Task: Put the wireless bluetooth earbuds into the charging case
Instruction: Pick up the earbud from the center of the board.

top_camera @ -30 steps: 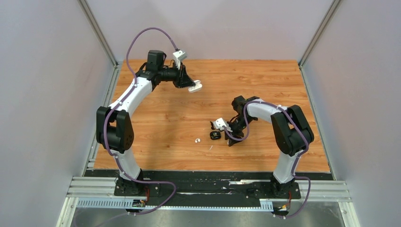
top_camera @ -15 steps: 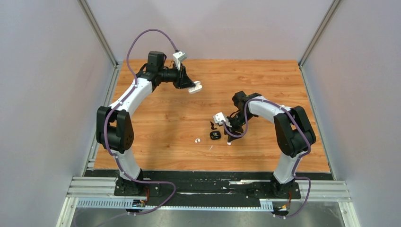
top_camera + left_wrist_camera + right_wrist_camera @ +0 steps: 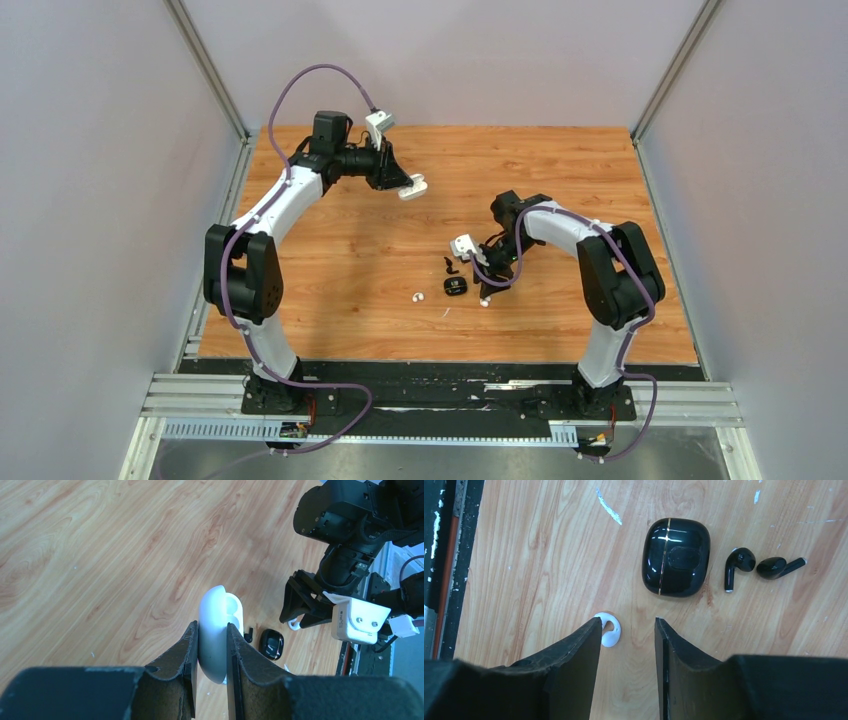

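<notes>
- From above, the left gripper (image 3: 408, 185) hangs over the far part of the wooden table (image 3: 330, 250), clamped on the white charging case (image 3: 413, 186). The right gripper (image 3: 485, 291) is low near the middle, right at one white earbud (image 3: 484, 300). This arm is clearly the nearer one. The black case (image 3: 456, 287) lies just beside, with the black earbuds (image 3: 450, 266) behind it. A second white earbud (image 3: 418, 296) lies further toward the left arm's side. Grey walls (image 3: 100, 200) close the table on three sides.
- From the left wrist, both fingers press the sides of the white charging case. Its hollow side is turned toward the right arm, well apart from it. On the wood below lie the black case and a black earbud.
- From the right wrist, the jaws stand apart and hold nothing. The white earbud lies on the wood inside the gap, not centred: it sits against the inner edge of the finger on the picture's left. I cannot tell if it touches. It looks slightly longer along the fingers, I think. In my judgement the claw needs a small shift sideways before closing. A white scrape (image 3: 609, 507) marks the wood beyond the black case.
</notes>
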Robot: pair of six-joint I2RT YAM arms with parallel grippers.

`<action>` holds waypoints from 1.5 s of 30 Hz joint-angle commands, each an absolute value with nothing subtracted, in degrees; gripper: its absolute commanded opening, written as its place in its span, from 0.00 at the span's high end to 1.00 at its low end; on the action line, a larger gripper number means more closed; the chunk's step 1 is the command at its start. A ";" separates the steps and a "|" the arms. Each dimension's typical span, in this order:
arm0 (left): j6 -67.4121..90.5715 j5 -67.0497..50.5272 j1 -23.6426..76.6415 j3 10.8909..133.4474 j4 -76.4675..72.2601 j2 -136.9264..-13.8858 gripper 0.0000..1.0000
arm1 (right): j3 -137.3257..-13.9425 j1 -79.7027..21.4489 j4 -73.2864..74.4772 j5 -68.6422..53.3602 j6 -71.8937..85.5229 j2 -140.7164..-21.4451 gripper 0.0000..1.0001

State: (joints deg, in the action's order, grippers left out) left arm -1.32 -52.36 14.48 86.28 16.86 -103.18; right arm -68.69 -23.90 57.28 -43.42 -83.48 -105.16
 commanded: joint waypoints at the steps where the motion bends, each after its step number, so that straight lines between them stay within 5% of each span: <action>1: -1.05 -53.09 14.15 86.50 15.00 -100.35 1.00 | -68.36 -23.74 56.33 -44.91 -84.76 -105.64 0.58; 16: -1.30 -53.09 14.15 86.99 15.46 -101.11 1.00 | -63.31 -23.73 53.96 -42.66 -86.62 -104.73 0.59; 26: -0.81 -53.21 14.15 86.98 14.85 -101.34 1.00 | -63.53 -23.30 54.22 -42.40 -85.77 -103.23 0.72; 37: -0.30 -53.35 14.16 86.85 14.05 -101.62 1.00 | -64.69 -23.30 54.71 -43.33 -83.20 -102.81 0.69; 45: -0.31 -53.35 14.15 86.47 13.75 -101.64 1.00 | -65.42 -23.32 55.53 -43.59 -82.57 -102.32 0.77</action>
